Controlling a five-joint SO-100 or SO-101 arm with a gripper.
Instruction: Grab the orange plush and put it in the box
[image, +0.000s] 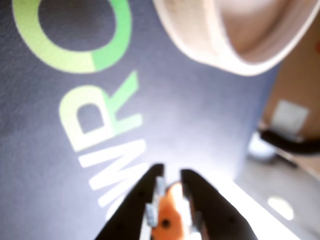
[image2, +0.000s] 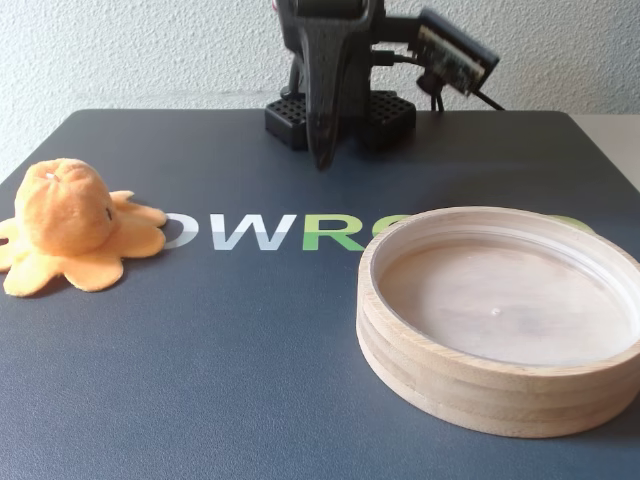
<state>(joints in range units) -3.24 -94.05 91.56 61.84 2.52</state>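
Observation:
The orange plush (image2: 70, 225), a small octopus toy with a domed head and flat tentacles, lies on the dark mat at the far left of the fixed view. It shows partly at the bottom of the wrist view. The box (image2: 450, 395), a shallow round tray of pale layered wood, stands empty at the front right, and its rim (image: 200, 42) shows blurred at the top of the wrist view. My gripper (image2: 322, 160) hangs pointing down at the back centre, above the mat and far from both. Its black fingers (image: 171, 174) are open with no object between them; only the orange plush shows behind.
The dark blue mat (image2: 230, 330) carries white and green letters (image2: 270, 232) between plush and box. The arm's black base (image2: 340, 115) stands at the mat's back edge, before a white wall. A black cable (image: 290, 142) lies beyond the mat's right edge.

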